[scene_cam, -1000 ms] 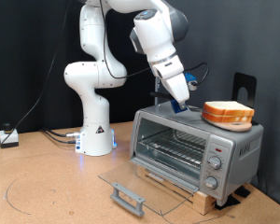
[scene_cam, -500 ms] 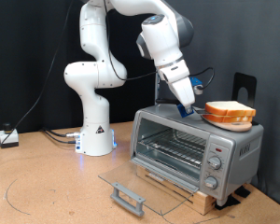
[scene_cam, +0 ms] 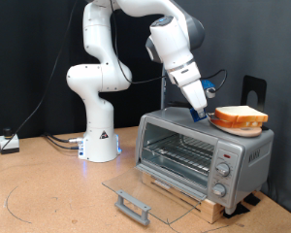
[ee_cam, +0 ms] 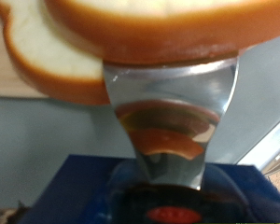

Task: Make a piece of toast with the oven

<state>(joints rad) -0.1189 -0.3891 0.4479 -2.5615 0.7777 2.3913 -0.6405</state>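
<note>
The oven [scene_cam: 204,155] is standing with its glass door [scene_cam: 145,194] folded down and its rack bare, so the toasting is not yet under way. The gripper [scene_cam: 200,110] is hovering at the oven's top beside the piece of toast [scene_cam: 240,118]; its fingers are grasping a spatula. The oven is sitting on a brown wooden surface [scene_cam: 48,189] before a dark backdrop.

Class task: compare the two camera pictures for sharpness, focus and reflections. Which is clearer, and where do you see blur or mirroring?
Exterior view: evenly lit and sharp; the oven and its open glass door read clearly. Wrist view: soft and blurred at close range; the bread slice has fuzzy edges, and a shiny spatula blade mirrors the orange dish.
</note>
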